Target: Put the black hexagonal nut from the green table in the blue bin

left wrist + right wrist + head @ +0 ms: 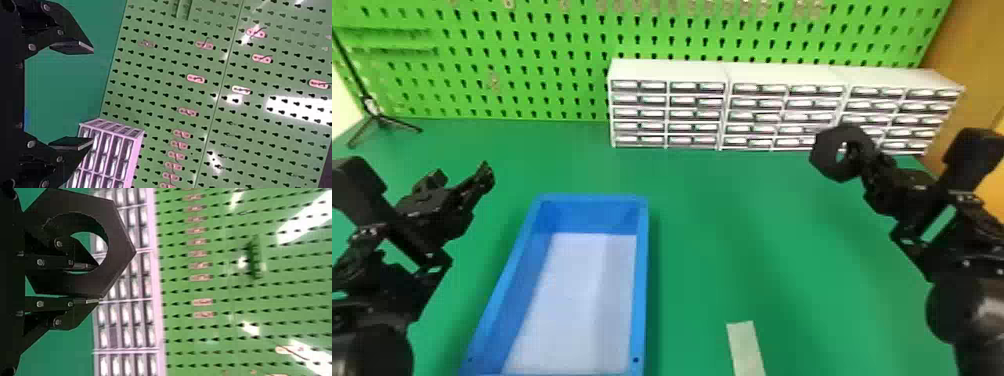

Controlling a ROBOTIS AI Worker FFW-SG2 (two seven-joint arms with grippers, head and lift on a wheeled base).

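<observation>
One black hexagonal nut with a round hole (823, 159) sits in my right gripper (863, 161) in the head view, raised above the green desk (732, 225), right of the open blue plastic bin (642, 280). In the left wrist view, my left gripper (92, 96) has its fingers (72, 47) wide and empty, as I judge one arm enough. In the right wrist view, my fingers (92, 301) pinch the nut's wall, one through the hole, one outside, probably to resist slipping.
</observation>
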